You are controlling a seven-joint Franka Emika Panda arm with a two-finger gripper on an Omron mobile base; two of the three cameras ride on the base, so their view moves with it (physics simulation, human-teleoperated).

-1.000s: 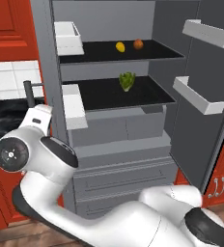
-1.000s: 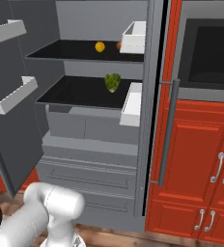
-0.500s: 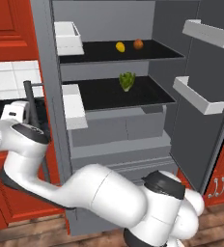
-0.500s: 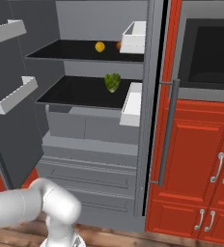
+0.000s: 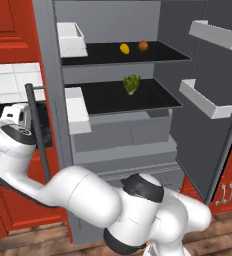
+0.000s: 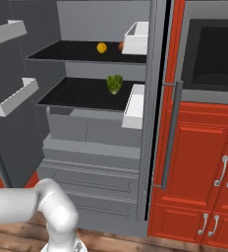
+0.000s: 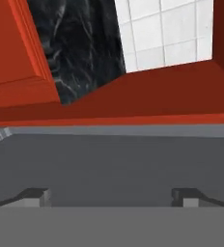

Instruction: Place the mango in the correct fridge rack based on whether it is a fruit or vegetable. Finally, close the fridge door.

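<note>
Red wooden cabinets [image 6: 204, 162] flank a tall grey fridge that stands wide open, both of its panels swung out. On the upper black shelf [image 5: 153, 55] lies the small rounded yellow-orange mango [image 5: 124, 48], just beside a reddish round fruit [image 5: 143, 45]; the green leafy vegetable [image 5: 131, 84] sits alone on the shelf below. Judging by that, the sorting looks finished and the closing step is in hand.

From where I stand, the white arm reaches far to its left, its wrist right at the long vertical grey bar handle [image 5: 38, 135] of the left grey panel fridge door [image 5: 50, 100]. The hand view looks across a flat grey face toward black marble surface [image 7: 80, 43] and white tiles; the two dark fingers [image 7: 34, 195] stand apart, nothing between them.

Next, I think, the hand must press the outer face of this panel and sweep it shut. Room is tight there: the red cabinet and the marble edge sit close behind the hand. White box-shaped bins [image 5: 78, 107] on the inner face must clear the shelf edges as it swings.
</note>
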